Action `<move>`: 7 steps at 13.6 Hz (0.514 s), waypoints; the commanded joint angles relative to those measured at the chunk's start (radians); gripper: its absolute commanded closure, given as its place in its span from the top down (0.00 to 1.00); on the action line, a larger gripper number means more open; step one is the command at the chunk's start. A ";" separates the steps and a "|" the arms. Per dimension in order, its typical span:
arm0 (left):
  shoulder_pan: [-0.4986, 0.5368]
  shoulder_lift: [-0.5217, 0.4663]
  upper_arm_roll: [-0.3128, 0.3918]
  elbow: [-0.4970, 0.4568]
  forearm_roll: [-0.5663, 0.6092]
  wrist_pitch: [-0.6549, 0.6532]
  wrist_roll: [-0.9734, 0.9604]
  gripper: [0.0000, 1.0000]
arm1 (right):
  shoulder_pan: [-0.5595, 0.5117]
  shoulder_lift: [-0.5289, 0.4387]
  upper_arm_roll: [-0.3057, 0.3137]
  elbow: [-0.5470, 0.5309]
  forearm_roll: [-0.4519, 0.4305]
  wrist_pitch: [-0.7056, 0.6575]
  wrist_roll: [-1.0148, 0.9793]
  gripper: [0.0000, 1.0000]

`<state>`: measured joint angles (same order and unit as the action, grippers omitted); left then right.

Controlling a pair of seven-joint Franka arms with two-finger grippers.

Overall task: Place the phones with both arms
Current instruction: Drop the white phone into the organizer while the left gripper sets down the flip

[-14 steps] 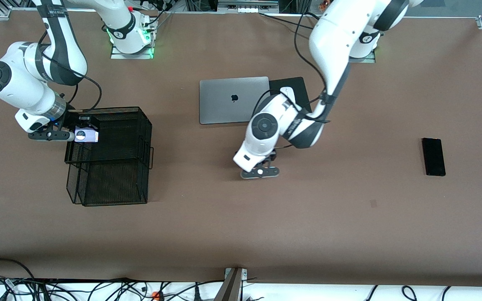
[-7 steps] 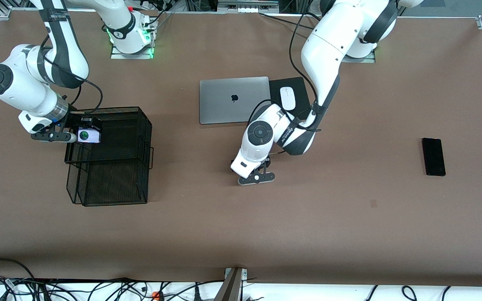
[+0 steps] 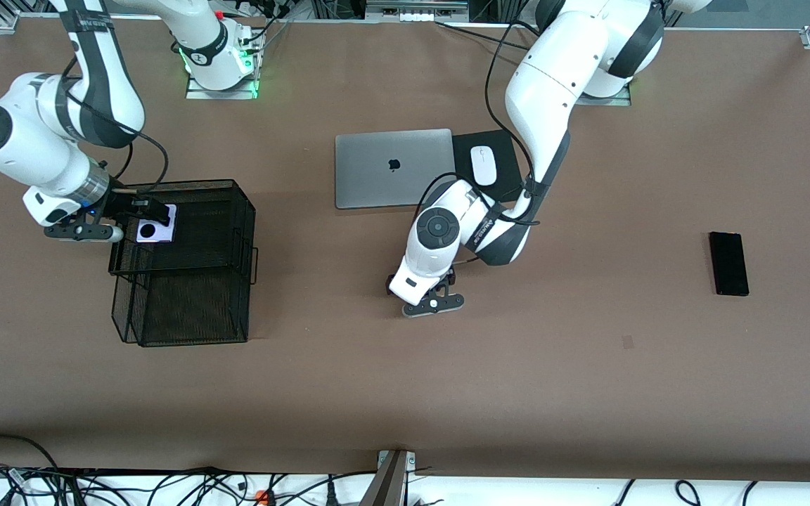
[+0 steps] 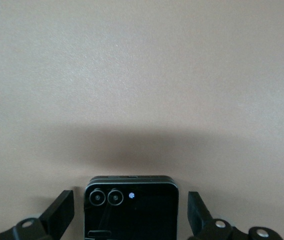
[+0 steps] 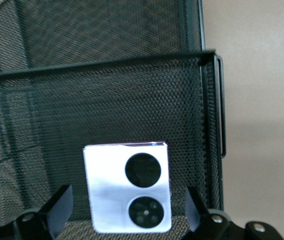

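Observation:
The lilac-white folded phone (image 3: 157,232) (image 5: 127,192) lies flat on the upper tier of a black mesh basket (image 3: 197,184) (image 5: 107,90), with its two black camera circles facing up. My right gripper (image 3: 139,219) (image 5: 127,207) hangs over it, open, one finger on each side and neither touching. The black folded phone (image 4: 132,207) lies on the brown table between the open fingers of my left gripper (image 3: 433,301) (image 4: 130,215), with a gap at each side. The left hand hides it in the front view. The long black slab phone (image 3: 728,263) lies alone toward the left arm's end.
A shut silver laptop (image 3: 392,169) lies mid-table, farther from the front camera than the left gripper. Beside it a white mouse (image 3: 483,165) sits on a black pad (image 3: 507,140). The basket's lower tier (image 3: 187,309) juts toward the front camera.
My right gripper opened and let go of the lilac-white phone, which dropped flat onto the basket's upper tier. My left gripper opened and sank slightly around the black folded phone.

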<state>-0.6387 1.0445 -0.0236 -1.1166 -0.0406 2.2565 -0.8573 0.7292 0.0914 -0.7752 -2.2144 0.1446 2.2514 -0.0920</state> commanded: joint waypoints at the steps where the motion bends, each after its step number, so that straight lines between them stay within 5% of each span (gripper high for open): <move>1: -0.007 0.009 0.013 0.040 -0.007 -0.021 -0.014 1.00 | 0.016 -0.004 -0.004 0.160 0.021 -0.203 0.050 0.99; 4: 0.007 -0.017 0.019 0.040 -0.007 -0.115 0.000 1.00 | 0.079 0.033 -0.001 0.327 0.029 -0.373 0.133 1.00; 7: 0.071 -0.093 0.022 0.031 -0.004 -0.269 0.150 1.00 | 0.186 0.106 0.001 0.479 0.033 -0.388 0.150 1.00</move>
<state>-0.6171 1.0183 0.0004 -1.0688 -0.0406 2.0857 -0.7996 0.8548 0.1128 -0.7661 -1.8527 0.1575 1.9006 0.0364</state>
